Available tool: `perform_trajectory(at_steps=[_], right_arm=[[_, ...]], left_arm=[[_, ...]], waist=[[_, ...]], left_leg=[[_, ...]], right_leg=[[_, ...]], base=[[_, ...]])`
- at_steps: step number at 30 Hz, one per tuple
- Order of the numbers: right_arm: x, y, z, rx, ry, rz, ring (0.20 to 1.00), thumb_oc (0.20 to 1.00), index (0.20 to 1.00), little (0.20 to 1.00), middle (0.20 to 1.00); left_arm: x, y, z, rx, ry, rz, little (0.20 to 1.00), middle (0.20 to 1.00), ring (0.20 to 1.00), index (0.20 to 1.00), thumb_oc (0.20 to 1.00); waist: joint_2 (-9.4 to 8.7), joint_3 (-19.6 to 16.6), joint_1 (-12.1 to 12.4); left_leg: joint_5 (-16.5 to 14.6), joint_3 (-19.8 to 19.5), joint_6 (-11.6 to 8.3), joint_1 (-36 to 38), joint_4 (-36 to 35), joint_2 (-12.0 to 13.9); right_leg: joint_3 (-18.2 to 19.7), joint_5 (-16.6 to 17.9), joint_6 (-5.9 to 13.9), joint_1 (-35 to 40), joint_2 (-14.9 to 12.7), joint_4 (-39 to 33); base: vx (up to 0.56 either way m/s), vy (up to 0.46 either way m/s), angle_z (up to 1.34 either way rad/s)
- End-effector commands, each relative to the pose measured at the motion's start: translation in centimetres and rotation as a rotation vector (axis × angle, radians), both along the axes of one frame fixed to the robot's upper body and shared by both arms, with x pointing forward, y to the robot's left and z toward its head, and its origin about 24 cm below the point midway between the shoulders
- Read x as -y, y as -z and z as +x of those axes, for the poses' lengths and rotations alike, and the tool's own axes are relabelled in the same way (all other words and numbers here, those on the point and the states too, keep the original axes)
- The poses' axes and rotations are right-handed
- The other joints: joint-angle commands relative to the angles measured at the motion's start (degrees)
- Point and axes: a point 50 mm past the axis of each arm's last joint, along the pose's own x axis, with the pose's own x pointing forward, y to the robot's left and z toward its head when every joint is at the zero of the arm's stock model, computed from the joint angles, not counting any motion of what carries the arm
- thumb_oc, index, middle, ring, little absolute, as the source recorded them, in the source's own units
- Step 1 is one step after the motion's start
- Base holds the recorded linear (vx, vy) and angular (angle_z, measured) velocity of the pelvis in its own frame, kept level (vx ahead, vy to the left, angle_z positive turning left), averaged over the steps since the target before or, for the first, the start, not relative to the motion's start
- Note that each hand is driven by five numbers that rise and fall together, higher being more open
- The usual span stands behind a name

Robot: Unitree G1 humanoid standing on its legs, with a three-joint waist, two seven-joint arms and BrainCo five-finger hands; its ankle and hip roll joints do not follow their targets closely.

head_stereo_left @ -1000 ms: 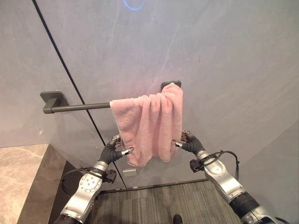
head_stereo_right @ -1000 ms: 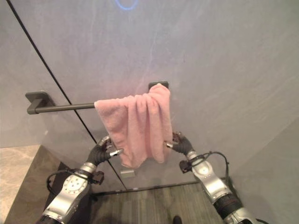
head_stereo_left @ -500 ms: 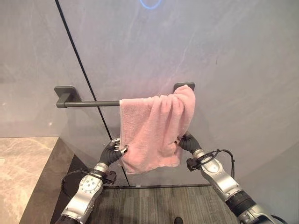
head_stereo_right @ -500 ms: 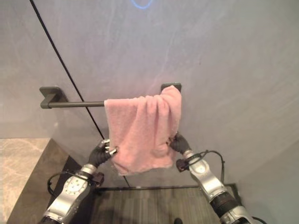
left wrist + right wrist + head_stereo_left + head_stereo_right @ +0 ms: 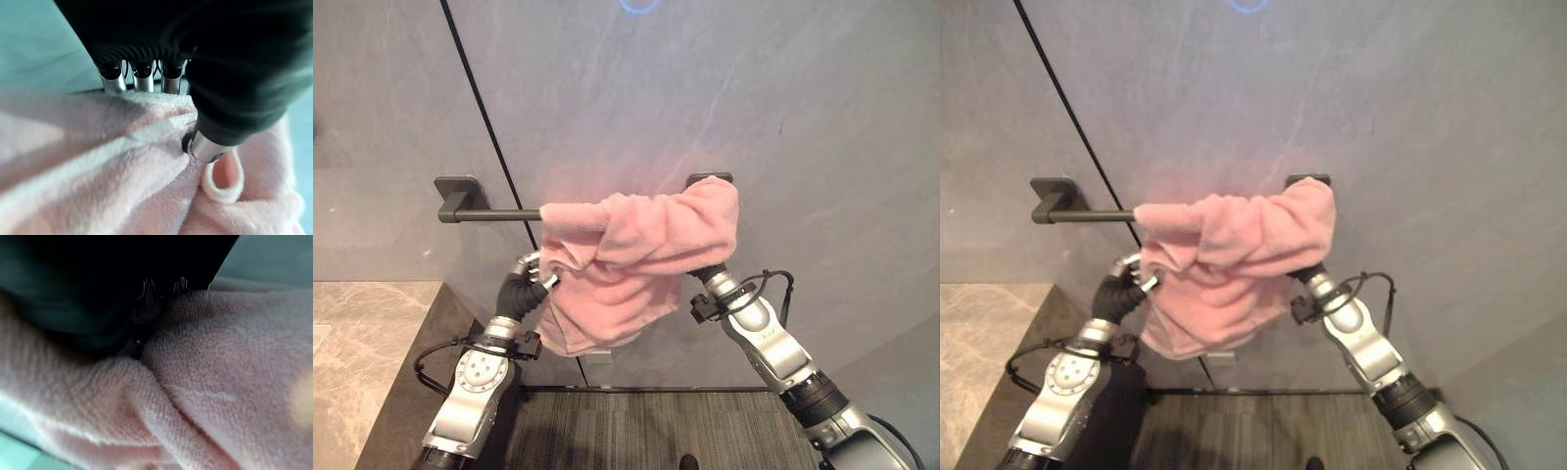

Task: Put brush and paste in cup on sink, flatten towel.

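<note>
A pink towel [image 5: 631, 250] hangs bunched over a dark rail [image 5: 494, 213] fixed to a grey wall [image 5: 783, 88]. It covers the rail from about its middle to the right bracket [image 5: 708, 179], while the rail's left part and left bracket [image 5: 457, 188] stay bare. The cloth is crumpled, with a thick fold running along the rail and a rounded lobe sagging below it toward the left.

The left hand [image 5: 530, 274] is raised to the towel's lower left edge. In the left wrist view its fingers [image 5: 142, 78] reach over the top of a fold and its thumb [image 5: 208, 147] presses into the cloth from the other side, so the left hand pinches the towel; a small hanging loop [image 5: 224, 178] of the towel sits just beside the thumb.

The right hand [image 5: 707, 274] is tucked up under the towel's lower right edge, with the cloth draped over it. Its fingers are hidden in the folds, so I cannot tell how they are set.

A marble ledge [image 5: 362, 333] lies at the lower left, and dark ribbed flooring [image 5: 646, 431] runs along the foot of the wall.
</note>
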Motion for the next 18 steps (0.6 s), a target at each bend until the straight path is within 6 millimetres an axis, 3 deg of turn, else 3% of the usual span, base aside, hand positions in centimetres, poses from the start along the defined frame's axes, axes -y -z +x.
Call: perform_trajectory(at_steps=[1, 4, 7, 8, 11, 12, 14, 15, 18], right_arm=[[-1.2, -5.0, -0.3, 0.210, -0.059, 0.143, 0.200, 0.200, 0.200, 0.200, 0.200], [-1.6, -5.1, -0.7, 0.228, -0.081, 0.135, 0.200, 0.200, 0.200, 0.200, 0.200], [-2.4, -2.7, -0.2, 0.112, -0.092, 0.103, 0.200, 0.200, 0.200, 0.200, 0.200], [-2.6, -1.0, 0.0, 0.032, -0.092, 0.076, 0.200, 0.200, 0.200, 0.200, 0.200], [-3.0, 0.3, 0.1, -0.023, -0.100, 0.054, 0.200, 0.200, 0.200, 0.200, 0.200], [-3.2, 1.9, 0.2, -0.090, -0.096, 0.016, 0.200, 0.200, 0.200, 0.200, 0.200], [-3.3, 2.4, 0.3, -0.110, -0.096, -0.001, 0.200, 0.200, 0.200, 0.200, 0.200], [-3.4, 4.0, 0.3, -0.175, -0.087, -0.022, 0.200, 0.200, 0.200, 0.200, 0.200], [-3.3, 4.7, 0.3, -0.192, -0.070, -0.045, 0.200, 0.200, 0.200, 0.200, 0.200]], left_arm=[[-0.8, -3.6, -0.1, 0.189, -0.009, -0.023, 0.200, 0.200, 0.200, 0.200, 0.200], [-1.1, -3.2, -0.4, 0.183, -0.030, -0.046, 0.200, 0.200, 0.200, 0.200, 0.200], [-1.4, -1.6, -0.2, 0.109, -0.061, -0.041, 0.200, 0.200, 0.200, 0.200, 0.200], [-1.5, -0.3, -0.2, 0.050, -0.075, -0.034, 0.200, 0.200, 0.200, 0.200, 0.200], [-1.7, 0.7, -0.1, 0.003, -0.088, -0.031, 0.200, 0.200, 0.200, 0.200, 0.200], [-1.9, 2.2, -0.1, -0.066, -0.107, -0.022, 0.200, 0.200, 0.200, 0.200, 0.200], [-2.0, 2.9, -0.1, -0.095, -0.117, -0.011, 0.200, 0.200, 0.200, 0.200, 0.200], [-2.1, 4.4, -0.1, -0.164, -0.138, 0.013, 0.200, 0.200, 0.200, 0.200, 0.200], [-2.3, 5.5, -0.1, -0.210, -0.160, 0.044, 0.200, 0.200, 0.200, 0.200, 0.200]], waist=[[-4.62, 1.13, 0.00], [-4.91, 1.38, 0.18], [-4.99, 1.74, 0.50], [-5.07, 1.79, 0.66], [-5.04, 1.83, 0.85], [-5.05, 1.85, 1.02], [-5.01, 1.85, 1.06], [-4.99, 1.88, 1.18], [-4.93, 1.91, 1.31]], left_leg=[[-1.99, 1.62, -0.27, 2.20, 0.19, 2.37], [-2.00, 1.55, -0.22, 2.08, 0.19, 2.25], [-1.91, 1.46, -0.13, 2.14, 0.19, 2.17], [-1.90, 1.35, -0.10, 2.12, 0.19, 2.11], [-1.84, 1.16, -0.12, 2.03, 0.19, 2.12], [-1.77, 1.06, -0.13, 1.99, 0.19, 2.10], [-1.75, 0.99, -0.14, 1.96, 0.19, 2.11], [-1.66, 0.86, -0.15, 2.00, 0.19, 2.09], [-1.65, 0.76, -0.16, 1.99, 0.19, 2.11]], right_leg=[[-1.52, 4.35, 4.21, -1.05, -7.67, 0.18], [-1.54, 4.38, 4.18, -1.10, -7.81, 0.18], [-1.80, 4.46, 4.05, -0.90, -7.91, 0.18], [-1.93, 4.41, 3.97, -0.75, -7.91, 0.18], [-2.14, 4.38, 3.93, -0.69, -7.95, 0.18], [-2.24, 4.37, 3.87, -0.62, -7.97, 0.18], [-2.33, 4.34, 3.84, -0.59, -7.97, 0.18], [-2.48, 4.29, 3.79, -0.44, -7.99, 0.18], [-2.64, 4.21, 3.75, -0.32, -7.96, 0.18]], base=[[0.00, 0.000, 0.00], [0.00, 0.000, 0.00], [0.00, 0.000, 0.00], [0.00, 0.000, 0.00], [0.00, 0.003, 0.03], [0.00, 0.007, 0.03], [0.00, 0.000, 0.00], [0.01, -0.001, 0.03], [0.00, -0.001, 0.08]])
